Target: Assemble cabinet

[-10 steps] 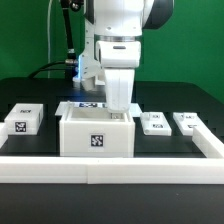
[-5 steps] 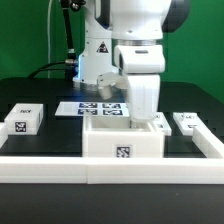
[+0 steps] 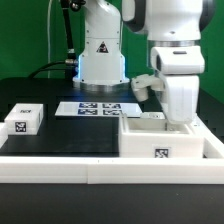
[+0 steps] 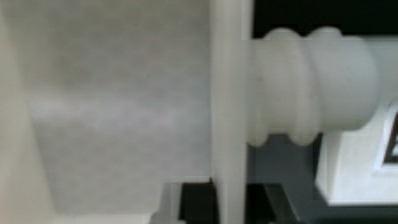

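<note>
The cabinet is a large white open-topped box with a square tag on its front. It stands at the exterior view's right, against the front rail. My gripper reaches down into it from above, its fingers on either side of one wall. In the wrist view the thin white wall runs between my dark fingertips, and the gripper is shut on it. The inside of the box is partly hidden by my hand.
A small white tagged block lies at the exterior view's left. The marker board lies flat behind the middle. A long low white rail edges the table's front. A ribbed white rounded part shows beside the wall in the wrist view.
My gripper and the cabinet have moved together from the middle of the table to the exterior view's right. The two small blocks seen there earlier are now mostly hidden.
</note>
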